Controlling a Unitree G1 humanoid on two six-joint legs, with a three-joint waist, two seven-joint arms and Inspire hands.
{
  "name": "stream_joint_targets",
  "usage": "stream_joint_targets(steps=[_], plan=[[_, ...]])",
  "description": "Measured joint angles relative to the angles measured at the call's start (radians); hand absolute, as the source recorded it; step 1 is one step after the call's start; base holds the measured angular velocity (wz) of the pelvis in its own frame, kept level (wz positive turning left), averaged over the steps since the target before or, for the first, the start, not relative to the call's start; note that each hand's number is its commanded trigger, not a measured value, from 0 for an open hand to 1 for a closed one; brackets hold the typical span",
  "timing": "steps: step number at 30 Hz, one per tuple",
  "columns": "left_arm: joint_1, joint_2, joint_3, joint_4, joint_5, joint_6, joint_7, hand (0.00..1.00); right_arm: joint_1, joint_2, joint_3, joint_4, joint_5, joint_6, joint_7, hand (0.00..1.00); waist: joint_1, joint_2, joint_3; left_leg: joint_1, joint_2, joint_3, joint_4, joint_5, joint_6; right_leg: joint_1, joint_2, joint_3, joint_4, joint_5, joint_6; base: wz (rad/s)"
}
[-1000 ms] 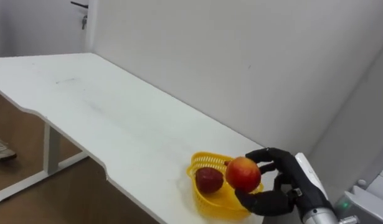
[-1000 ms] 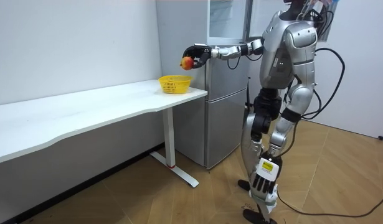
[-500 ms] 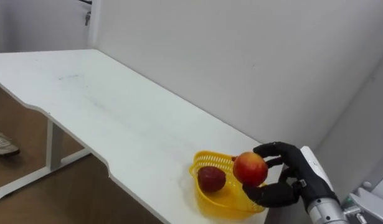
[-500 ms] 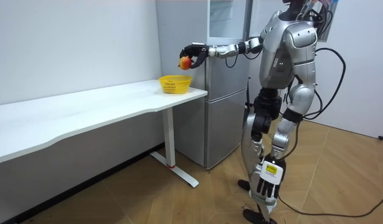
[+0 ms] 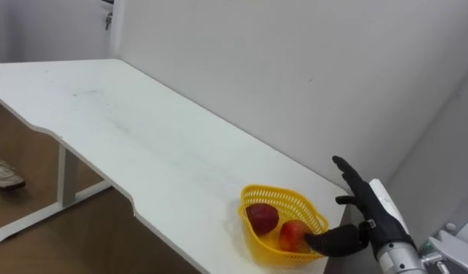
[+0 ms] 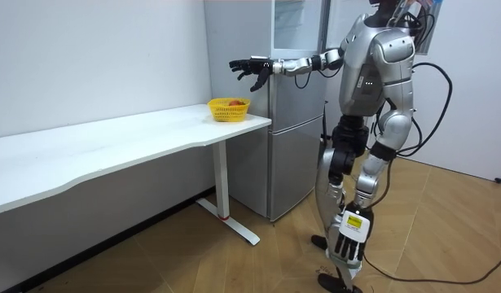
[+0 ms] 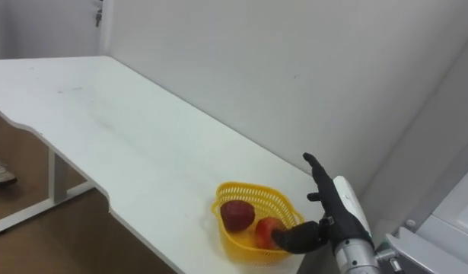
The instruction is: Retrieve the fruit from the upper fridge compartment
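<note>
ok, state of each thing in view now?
yellow plastic basket: upright on white table's end, holding both fruits
red-orange round fruit: lying in basket, free of hand
dark red round fruit: lying in basket
right hand: open, above basket
left hand: hanging by leg

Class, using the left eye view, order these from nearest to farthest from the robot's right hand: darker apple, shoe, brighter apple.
1. Brighter apple, in the basket beside the right hand.
2. Darker apple, basket's left side.
3. Shoe, floor, far left.
</note>
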Motion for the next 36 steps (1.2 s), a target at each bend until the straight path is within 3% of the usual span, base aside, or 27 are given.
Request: stream_joint_targets(steps=[16,18,24,28,32,36], plan=[[0.003,-0.032,0.030,-0.005,0.001,-0.002,0.023,0.00,-0.002,-0.001,-0.002,-0.012,0.006,-0.004,-0.002,0.00,0.004,0.006,0.0018,0.001,0.002,0.014,-0.001,0.000,0.000,-0.006,0.003,0.010,0.001,0.002,-0.002,-0.02],[0.006,-0.050,0.062,-0.005,0.001,-0.005,0.024,0.00,-0.002,-0.001,-0.015,-0.031,0.002,-0.006,-0.001,0.00,0.001,0.014,0.0037,0.001,0.002,0.014,-0.001,0.000,0.000,-0.004,0.003,0.010,-0.001,0.003,-0.002,0.00],[0.016,-0.064,0.067,-0.006,-0.001,-0.007,0.033,0.00,-0.004,-0.001,-0.093,-0.106,0.003,-0.005,0.003,0.00,-0.006,0.039,-0.0006,0.004,0.003,0.011,0.000,0.000,0.000,-0.005,0.003,0.007,-0.001,0.003,-0.002,0.00],[0.016,-0.066,0.080,-0.015,-0.002,-0.021,0.033,0.00,-0.017,-0.002,-0.126,-0.155,0.000,-0.005,0.023,0.00,-0.022,0.051,0.0003,0.007,0.003,0.018,-0.002,0.000,0.001,-0.006,0.004,0.013,0.000,0.003,-0.001,-0.03],[0.017,-0.080,0.080,-0.018,0.001,-0.038,0.042,0.00,-0.021,-0.014,-0.165,-0.226,0.009,-0.005,0.023,0.00,-0.052,0.061,-0.0036,0.010,0.004,0.043,-0.001,0.000,0.001,-0.007,0.007,0.029,0.000,0.003,-0.001,-0.14],[0.019,-0.095,0.080,-0.012,0.001,-0.061,0.060,0.00,-0.020,-0.049,-0.174,-0.302,0.018,-0.027,0.038,0.00,-0.079,0.073,-0.0026,0.027,0.005,0.076,-0.001,0.001,0.001,-0.006,0.013,0.064,0.003,0.003,-0.001,-0.25]])
